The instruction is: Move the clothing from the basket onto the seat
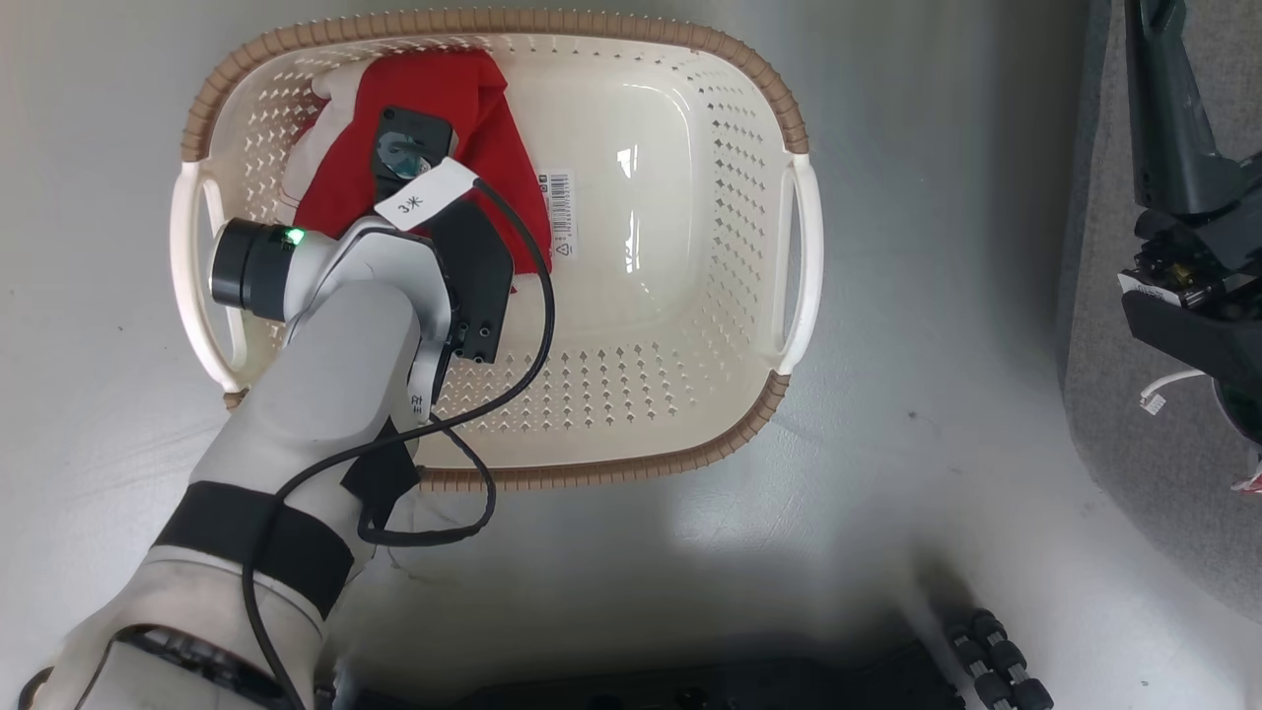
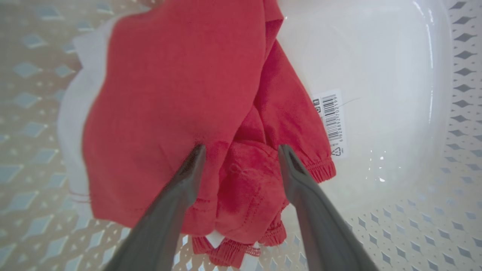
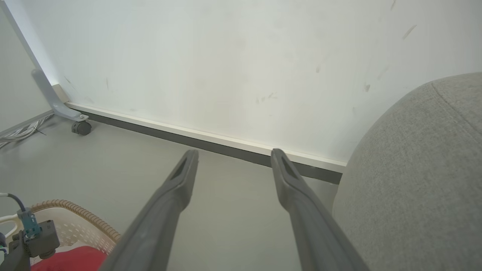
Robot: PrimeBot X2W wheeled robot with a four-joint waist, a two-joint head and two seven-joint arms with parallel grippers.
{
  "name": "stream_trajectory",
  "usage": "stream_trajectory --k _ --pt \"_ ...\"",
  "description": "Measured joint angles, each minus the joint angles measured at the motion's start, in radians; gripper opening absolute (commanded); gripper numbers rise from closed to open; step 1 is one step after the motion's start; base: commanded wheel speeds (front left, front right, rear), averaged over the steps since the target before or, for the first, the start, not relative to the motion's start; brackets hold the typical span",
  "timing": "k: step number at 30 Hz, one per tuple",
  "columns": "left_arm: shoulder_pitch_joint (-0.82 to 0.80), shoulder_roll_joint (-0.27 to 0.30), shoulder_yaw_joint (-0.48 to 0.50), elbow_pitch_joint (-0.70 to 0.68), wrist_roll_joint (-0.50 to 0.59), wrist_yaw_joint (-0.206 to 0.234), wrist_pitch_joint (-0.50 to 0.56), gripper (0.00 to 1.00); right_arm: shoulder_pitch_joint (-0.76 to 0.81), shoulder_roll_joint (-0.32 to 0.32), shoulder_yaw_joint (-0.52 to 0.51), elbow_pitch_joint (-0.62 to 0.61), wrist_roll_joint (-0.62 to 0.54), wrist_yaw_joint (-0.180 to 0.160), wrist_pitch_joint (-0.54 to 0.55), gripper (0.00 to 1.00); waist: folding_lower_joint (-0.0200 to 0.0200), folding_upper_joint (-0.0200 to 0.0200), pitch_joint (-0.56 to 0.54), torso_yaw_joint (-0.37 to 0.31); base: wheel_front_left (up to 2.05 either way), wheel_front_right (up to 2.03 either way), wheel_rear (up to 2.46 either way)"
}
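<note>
The clothing [image 1: 340, 187], red with white panels, lies bunched in the far left part of the basket [image 1: 749, 79]. My left arm [image 1: 325, 335] reaches down into the basket over it and hides its own fingers. In the left wrist view my left gripper [image 2: 241, 150] is open, its two fingers straddling a red fold of the clothing [image 2: 169, 94] near elastic cuffs. My right gripper [image 3: 233, 153] is open and holds nothing, hanging over the floor beside the grey seat [image 3: 414, 169]. The seat's edge [image 1: 1114, 414] lies right of the basket.
A barcode sticker [image 1: 559, 212] sits on the basket's bare floor. Dark parts of my right arm [image 1: 1183, 266] hang over the seat's edge. A white wall with a dark baseboard [image 3: 211, 145] and a caster leg [image 3: 77, 126] stand beyond. My base's black rollers [image 1: 996, 661] are near.
</note>
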Motion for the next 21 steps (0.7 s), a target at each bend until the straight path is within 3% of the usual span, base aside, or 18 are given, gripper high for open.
stream_trajectory --k 21 --pt "0.002 0.0 -0.073 0.021 0.018 0.0 0.025 1.0 0.001 0.001 0.0 -0.014 0.0 0.003 -0.007 1.0 0.0 0.0 0.023 -0.011 0.0 0.0 0.0"
